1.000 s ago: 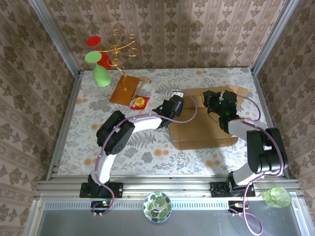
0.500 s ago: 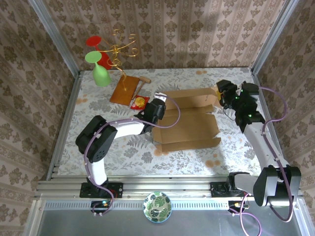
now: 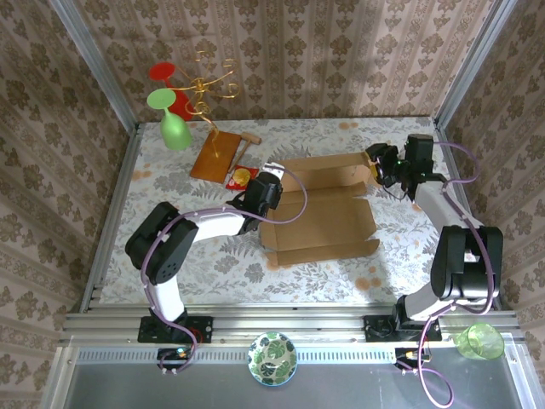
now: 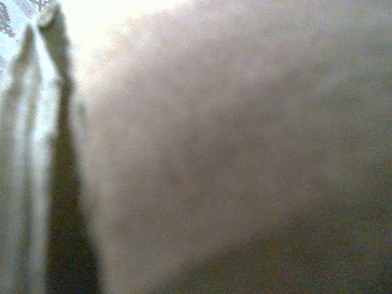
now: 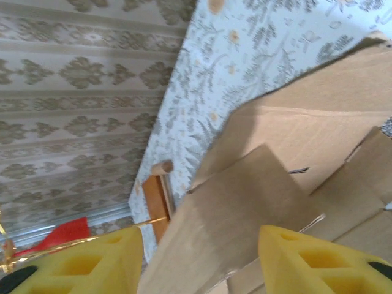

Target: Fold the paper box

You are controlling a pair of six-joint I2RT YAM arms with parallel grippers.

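The paper box [image 3: 324, 217] is a light-brown cardboard sheet lying mid-table, its back panel and side flaps partly raised. My left gripper [image 3: 269, 189] presses at the box's left edge; in the left wrist view, blurred cardboard [image 4: 245, 153] sits right against the lens and hides the fingers. My right gripper [image 3: 381, 162] is at the box's back right corner. In the right wrist view a raised flap [image 5: 245, 208] stands between the yellow fingers [image 5: 92, 263], and the right gripper [image 5: 199, 269] is partly open around it.
An orange-brown wooden board [image 3: 217, 153] with a gold wire stand lies back left, next to a green glass [image 3: 174, 128] and a small red packet with a yellow middle. Beyond the near rail sit a patterned bowl [image 3: 272, 358] and a green cup [image 3: 479, 341]. Walls close in on three sides.
The box has slid left with the left gripper. The right arm has pulled off the box's top, swung out right, then come back to the back right corner flap.
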